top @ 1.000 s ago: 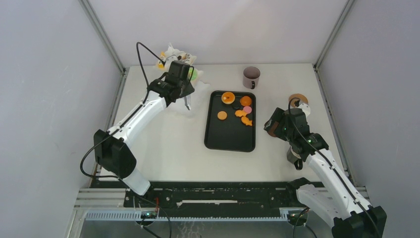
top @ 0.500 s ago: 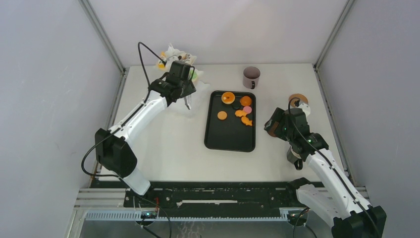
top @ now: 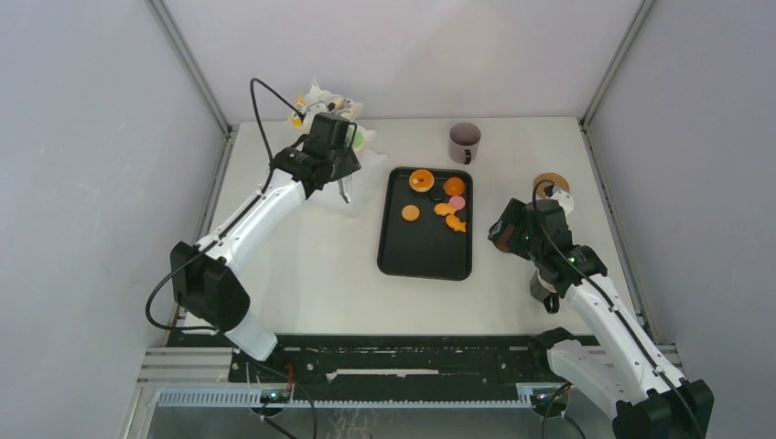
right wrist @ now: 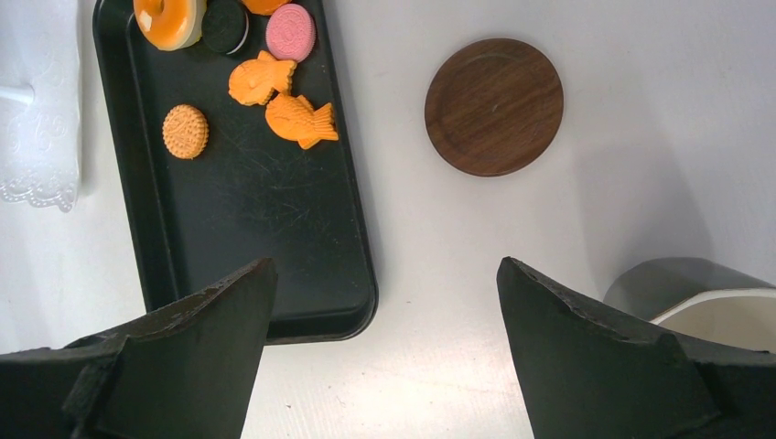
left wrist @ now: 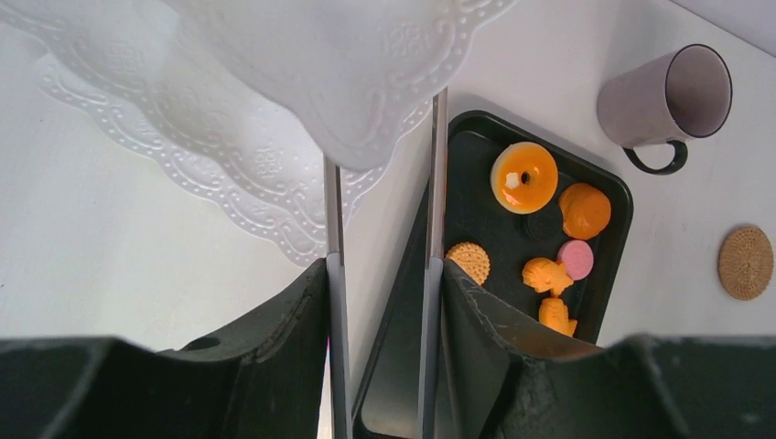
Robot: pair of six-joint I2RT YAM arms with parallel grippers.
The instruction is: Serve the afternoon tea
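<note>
Only the left arm has shifted since a second ago: its elbow has swung a little toward the near left, while the right arm lies as it did.

The black tray (top: 423, 256) holds seven pastries, all at its far end:
- an orange doughnut (top: 422, 179)
- an orange cake (top: 454, 186)
- a dark cookie (top: 436, 195)
- a pink cookie (top: 457, 202)
- a round biscuit (top: 411, 213)
- two orange fish (right wrist: 261, 80) (lying side by side)

One mug (top: 464, 142) stands just beyond the tray. The second mug (right wrist: 695, 293) stands beside the right arm. The white stand (left wrist: 366, 55) in the far left corner carries a few pastries, too small to tell apart.

The left arm reaches far forward. The left gripper (top: 346, 165) is at the stand's edge, fingers apart with nothing seen between them, tips hidden under a lace-edged tier. The right gripper (right wrist: 384, 265) hangs wide apart and empty, right of the tray, above a wooden coaster (right wrist: 494, 105).
</note>
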